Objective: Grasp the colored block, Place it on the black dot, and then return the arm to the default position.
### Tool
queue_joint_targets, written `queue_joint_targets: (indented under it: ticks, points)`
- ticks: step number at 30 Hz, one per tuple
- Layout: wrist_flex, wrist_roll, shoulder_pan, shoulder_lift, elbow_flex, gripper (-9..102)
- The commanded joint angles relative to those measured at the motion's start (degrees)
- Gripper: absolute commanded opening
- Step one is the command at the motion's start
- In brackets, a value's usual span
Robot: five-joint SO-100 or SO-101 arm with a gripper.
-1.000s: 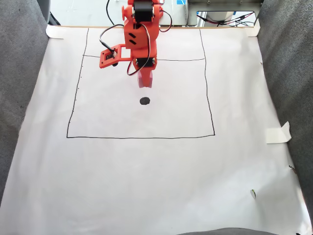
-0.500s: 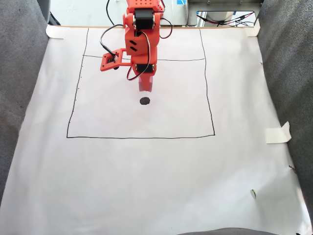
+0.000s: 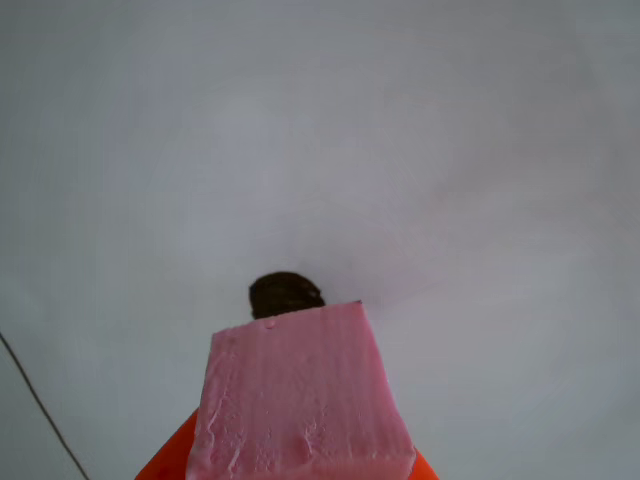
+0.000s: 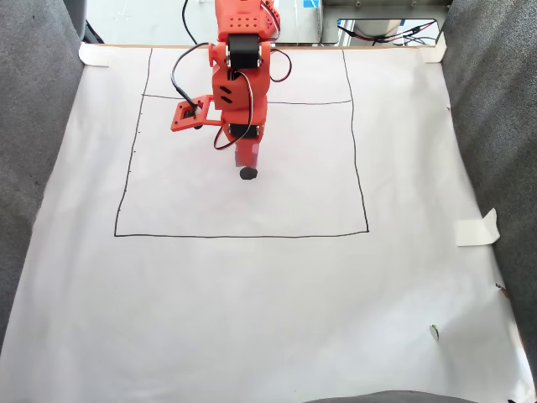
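Note:
The colored block (image 3: 300, 400), a pink foam cube with rough faces, sits between my two orange fingers (image 3: 165, 458) low in the other view. My gripper (image 3: 300, 472) is shut on it. The black dot (image 3: 285, 294) lies just beyond the block's far edge, partly covered by it. In the fixed view the orange arm (image 4: 239, 67) reaches down from the top, the gripper (image 4: 246, 159) holds the colored block (image 4: 246, 153) right above the black dot (image 4: 247, 173). Whether the block touches the paper cannot be told.
White paper (image 4: 252, 319) covers the table, with a thin drawn square (image 4: 243, 236) around the dot. Grey fabric walls (image 4: 33, 151) stand on both sides. A folded tape tab (image 4: 478, 228) sits at the right edge, and cables (image 4: 394, 34) lie behind the arm.
The gripper with the pink block has moved down toward the black dot; a clear gap between them earlier has closed to the block's edge meeting the dot.

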Motion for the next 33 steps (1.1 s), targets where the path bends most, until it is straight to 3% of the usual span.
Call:
queue_joint_targets:
  ticks: [1,33]
  points:
    - [0.35,0.53,0.35,-0.18,-4.22,0]
    - [1.58,-1.76,1.14,-7.12,-11.25,0]
